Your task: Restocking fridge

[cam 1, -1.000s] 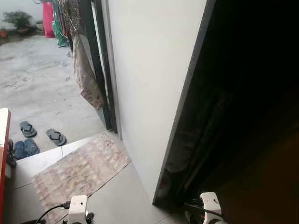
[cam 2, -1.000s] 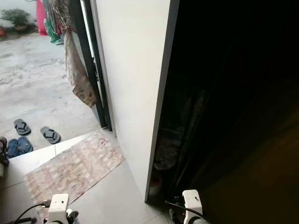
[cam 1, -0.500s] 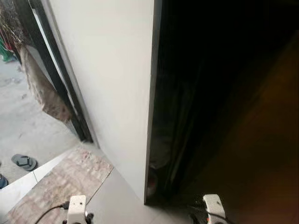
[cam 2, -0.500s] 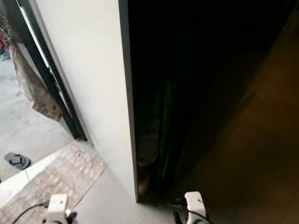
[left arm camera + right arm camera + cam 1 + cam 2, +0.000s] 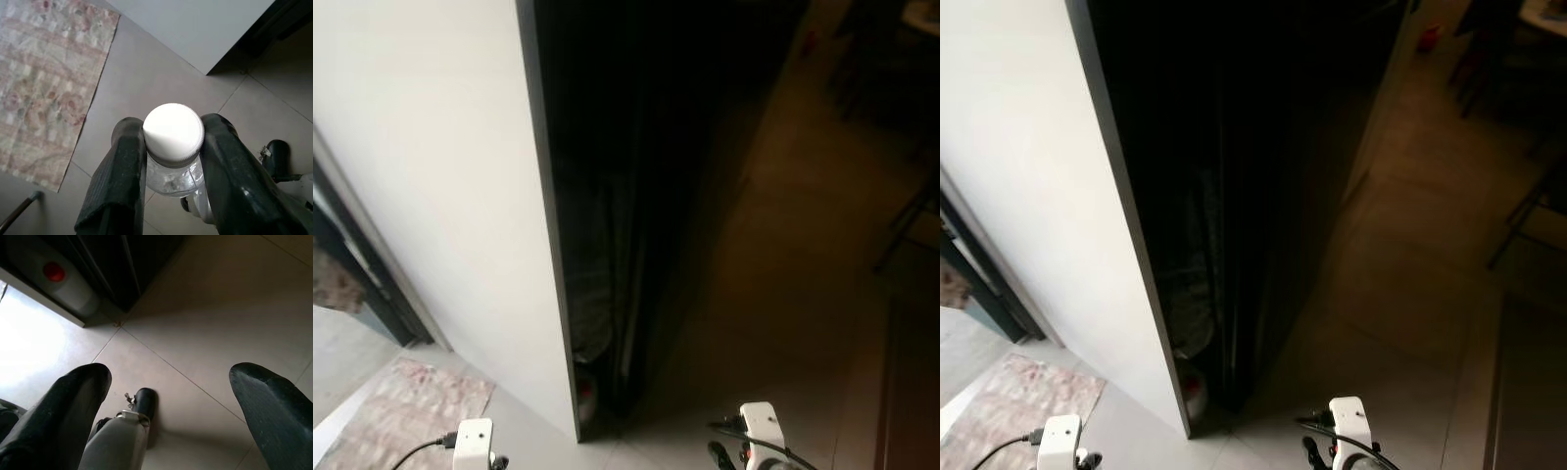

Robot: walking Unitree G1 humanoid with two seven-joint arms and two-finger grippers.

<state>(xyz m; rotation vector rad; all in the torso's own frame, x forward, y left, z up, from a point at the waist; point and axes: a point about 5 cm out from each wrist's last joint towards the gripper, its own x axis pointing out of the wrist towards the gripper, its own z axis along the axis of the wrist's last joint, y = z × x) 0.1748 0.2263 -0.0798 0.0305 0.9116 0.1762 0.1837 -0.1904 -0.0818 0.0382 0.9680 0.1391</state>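
While the white wall panel [image 5: 431,196] stands ahead, the left hand [image 5: 172,161] grips a clear white-capped bottle [image 5: 173,134] above the tiled floor [image 5: 146,83] beside the patterned rug [image 5: 44,73]; right hand [image 5: 166,396] spread, empty.

A floor of large pale beige tiles [image 5: 146,73] with thin grout lines runs under a white panel's foot. A faded floral woven mat [image 5: 44,83] lies flat on it. In the dark gap, a pale container with a red cap [image 5: 61,281], possibly a jug, rests there.
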